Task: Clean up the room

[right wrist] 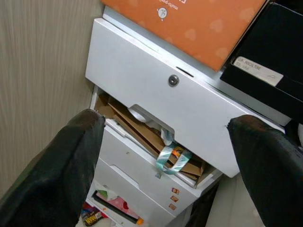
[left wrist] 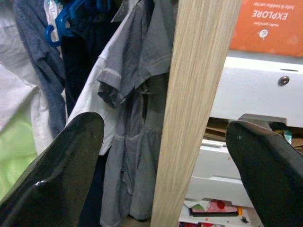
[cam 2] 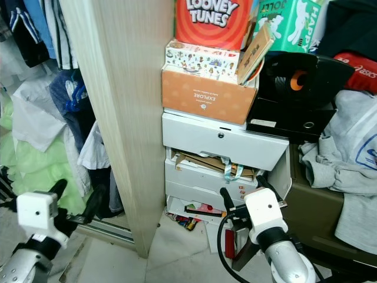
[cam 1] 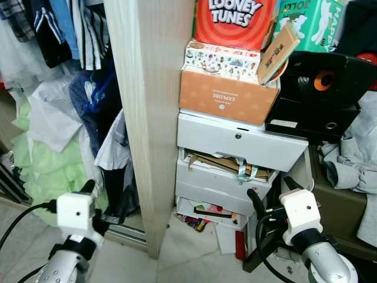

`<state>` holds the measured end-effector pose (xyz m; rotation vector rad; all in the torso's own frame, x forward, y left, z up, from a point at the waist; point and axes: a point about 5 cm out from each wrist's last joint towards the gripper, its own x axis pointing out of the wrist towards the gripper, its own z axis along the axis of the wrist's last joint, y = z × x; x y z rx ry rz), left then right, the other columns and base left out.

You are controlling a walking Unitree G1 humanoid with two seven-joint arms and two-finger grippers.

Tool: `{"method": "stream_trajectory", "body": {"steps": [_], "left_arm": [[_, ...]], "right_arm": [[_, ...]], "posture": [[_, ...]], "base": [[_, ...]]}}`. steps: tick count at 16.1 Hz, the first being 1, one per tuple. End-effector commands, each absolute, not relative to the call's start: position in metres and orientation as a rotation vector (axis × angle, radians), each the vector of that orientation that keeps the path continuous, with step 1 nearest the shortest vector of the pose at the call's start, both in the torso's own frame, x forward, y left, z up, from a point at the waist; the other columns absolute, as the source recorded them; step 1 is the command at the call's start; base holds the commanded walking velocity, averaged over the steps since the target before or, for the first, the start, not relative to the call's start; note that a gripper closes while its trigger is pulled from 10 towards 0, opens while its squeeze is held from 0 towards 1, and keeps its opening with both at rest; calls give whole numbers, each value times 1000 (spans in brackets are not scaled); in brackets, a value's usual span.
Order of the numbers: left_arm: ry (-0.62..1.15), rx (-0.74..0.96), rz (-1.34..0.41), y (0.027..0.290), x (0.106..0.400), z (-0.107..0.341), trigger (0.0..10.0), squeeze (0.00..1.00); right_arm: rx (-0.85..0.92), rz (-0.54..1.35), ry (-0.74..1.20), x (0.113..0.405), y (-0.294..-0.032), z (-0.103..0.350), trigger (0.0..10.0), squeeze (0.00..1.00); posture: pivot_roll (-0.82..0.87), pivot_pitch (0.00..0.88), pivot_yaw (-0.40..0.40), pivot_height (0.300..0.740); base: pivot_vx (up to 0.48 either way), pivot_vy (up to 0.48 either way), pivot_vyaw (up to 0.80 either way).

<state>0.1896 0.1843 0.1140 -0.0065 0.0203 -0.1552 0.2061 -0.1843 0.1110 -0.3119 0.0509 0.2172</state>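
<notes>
**A:** What's in front of you?

**B:** You face a white drawer cabinet (cam 1: 235,141) standing just right of a tall wooden panel (cam 1: 150,118). Its top drawer is slightly open and has a small round lock (right wrist: 173,81). The drawer below it hangs open, stuffed with brown cardboard and paper (right wrist: 142,130), and a teal ribbon (right wrist: 166,158) dangles over its front edge.

**A:** And on top of the cabinet?

**B:** An orange box printed "EXPLORE" (cam 1: 227,97) rests on it. A patterned box (cam 1: 221,59) sits in that box, with a red "Looney Tunes" box (cam 1: 234,20) behind. A black case (cam 1: 318,97) stands to the right, touching the orange box.

**A:** Where's the mess you'd tidy?

**B:** On the floor at the cabinet's foot: colourful packets and a flat book or booklet (cam 1: 206,213) poke out from under the lowest drawer. A grey garment (cam 1: 353,159) is heaped on a dark surface at far right. Left of the panel, clothes (cam 1: 70,88) hang in a wardrobe, some on blue hangers (left wrist: 61,21).

**A:** Your claws?

**B:** Your left claw (left wrist: 165,156) is released, fingers spread wide either side of the panel's edge, low and near you. Your right claw (right wrist: 165,156) is also released and holds nothing, its fingers (cam 1: 257,203) pointing up at the open drawer.
</notes>
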Motion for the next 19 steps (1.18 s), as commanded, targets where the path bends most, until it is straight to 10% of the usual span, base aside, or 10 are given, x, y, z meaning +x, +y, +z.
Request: {"method": "stream_trajectory", "body": {"steps": [1, 19], "left_arm": [[34, 2, -155, 185, 189, 111, 10000, 0], [26, 8, -182, 182, 194, 114, 10000, 0]], "right_arm": [[-307, 213, 57, 207, -186, 112, 10000, 0], [-293, 203, 74, 212, -186, 104, 10000, 0]], "posture": [[-51, 24, -71, 740], [-44, 31, -63, 740]], "base": [[0, 0, 0], [0, 0, 667]]}}
